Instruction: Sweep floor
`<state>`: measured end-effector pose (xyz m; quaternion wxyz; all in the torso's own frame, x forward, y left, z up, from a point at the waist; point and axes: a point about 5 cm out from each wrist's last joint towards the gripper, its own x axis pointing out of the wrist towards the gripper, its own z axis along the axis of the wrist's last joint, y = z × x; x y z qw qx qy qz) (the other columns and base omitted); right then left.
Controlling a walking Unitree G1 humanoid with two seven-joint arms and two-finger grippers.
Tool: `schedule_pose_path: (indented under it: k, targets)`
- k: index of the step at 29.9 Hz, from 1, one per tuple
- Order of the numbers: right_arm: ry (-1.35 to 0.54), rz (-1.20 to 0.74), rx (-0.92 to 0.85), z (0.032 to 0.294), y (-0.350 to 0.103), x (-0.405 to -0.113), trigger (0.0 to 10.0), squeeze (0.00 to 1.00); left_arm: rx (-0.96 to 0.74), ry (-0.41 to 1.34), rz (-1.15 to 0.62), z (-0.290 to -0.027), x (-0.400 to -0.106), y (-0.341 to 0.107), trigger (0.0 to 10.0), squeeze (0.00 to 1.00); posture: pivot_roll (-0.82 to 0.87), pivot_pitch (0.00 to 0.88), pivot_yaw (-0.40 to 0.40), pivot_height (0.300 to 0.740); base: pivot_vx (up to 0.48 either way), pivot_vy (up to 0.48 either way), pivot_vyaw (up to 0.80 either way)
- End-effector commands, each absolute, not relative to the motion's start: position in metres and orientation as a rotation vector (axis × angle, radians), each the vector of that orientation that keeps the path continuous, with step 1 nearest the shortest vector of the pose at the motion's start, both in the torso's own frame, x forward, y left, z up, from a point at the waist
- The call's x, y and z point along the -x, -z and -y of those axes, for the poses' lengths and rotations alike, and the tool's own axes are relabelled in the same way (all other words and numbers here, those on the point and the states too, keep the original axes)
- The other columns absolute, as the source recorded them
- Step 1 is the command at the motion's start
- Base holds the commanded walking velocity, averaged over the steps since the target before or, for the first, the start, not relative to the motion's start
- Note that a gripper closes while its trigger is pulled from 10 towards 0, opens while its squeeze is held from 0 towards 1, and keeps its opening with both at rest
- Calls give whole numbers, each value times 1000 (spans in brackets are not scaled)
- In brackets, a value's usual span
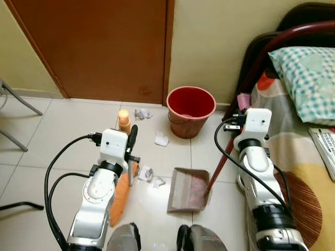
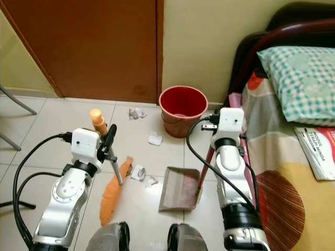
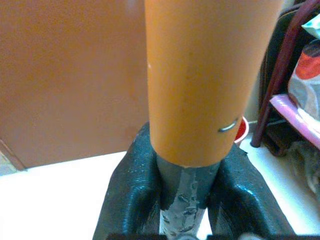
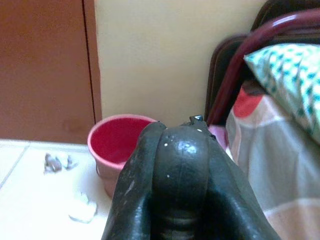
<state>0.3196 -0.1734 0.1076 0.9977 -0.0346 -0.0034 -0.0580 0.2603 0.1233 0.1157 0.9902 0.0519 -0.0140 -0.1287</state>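
Note:
My left gripper [image 1: 131, 144] is shut on the grey shaft of a broom, just below its orange handle end [image 3: 210, 75]. The broom's orange bristles [image 1: 121, 196] rest on the tiled floor by my left foot. My right gripper [image 1: 233, 122] is shut on the dark red pole [image 1: 220, 162] of a brown dustpan [image 1: 188, 189], which lies flat on the floor between the arms. Two paper scraps [image 1: 146, 173] lie between bristles and dustpan. Another scrap [image 1: 161, 139] lies further out, and one more [image 1: 141, 113] near the door.
A red bucket [image 1: 190, 110] stands against the wall beyond the dustpan. A bed [image 1: 298, 172] with a checked pillow [image 1: 309, 78] and a book fills the right side. A brown door [image 1: 99, 47] is ahead; metal chair legs [image 1: 15, 104] stand at left.

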Motion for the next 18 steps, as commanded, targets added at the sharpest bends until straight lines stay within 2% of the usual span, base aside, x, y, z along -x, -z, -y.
schedule_pose_path:
  k: [1, 2, 6, 10, 14, 18]
  targets:
    - [129, 6, 78, 173, -107, -322, 10000, 0, -30, 321, 17, -110, -259, -120, 10000, 0, 17, 169, -29, 740, 0, 0, 0]
    - [136, -36, 77, 167, -99, -324, 10000, 0, 30, 382, -7, -97, -257, -121, 10000, 0, 20, 170, -29, 740, 0, 0, 0]
    - [113, -64, 55, 156, -94, -326, 10000, 0, 67, 418, -4, -86, -257, -126, 10000, 0, 20, 170, -29, 740, 0, 0, 0]
    - [99, -64, 46, 151, -94, -327, 10000, 0, 89, 412, -3, -85, -259, -128, 10000, 0, 20, 174, -31, 740, 0, 0, 0]
    - [77, -62, 22, 142, -94, -329, 10000, 0, 199, 372, -14, -87, -266, -133, 10000, 0, 20, 174, -32, 740, 0, 0, 0]
    - [79, -58, 18, 141, -94, -330, 10000, 0, 169, 346, -5, -92, -269, -135, 10000, 0, 20, 174, -32, 740, 0, 0, 0]
